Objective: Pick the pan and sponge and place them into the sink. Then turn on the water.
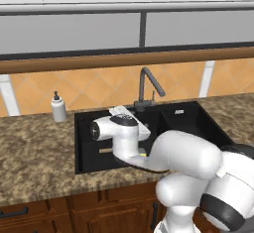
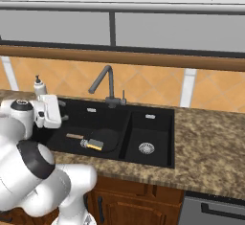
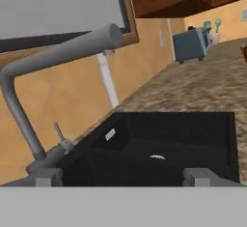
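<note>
Pan [image 2: 106, 138] handle leftward in sink [image 2: 158, 158]

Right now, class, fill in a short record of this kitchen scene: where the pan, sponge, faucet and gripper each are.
pan: in the sink's larger basin, handle pointing left
sponge: in the same basin, by the pan's near rim
faucet: behind the sink; no stream visible
gripper: open, empty, over the sink

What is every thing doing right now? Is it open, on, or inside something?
pan: lying in the sink's left basin.
sponge: resting on the pan, yellow side showing.
sink: no water visible.
faucet: off, no stream.
gripper: open, holding nothing.
soap dispenser: upright on the counter.
</note>
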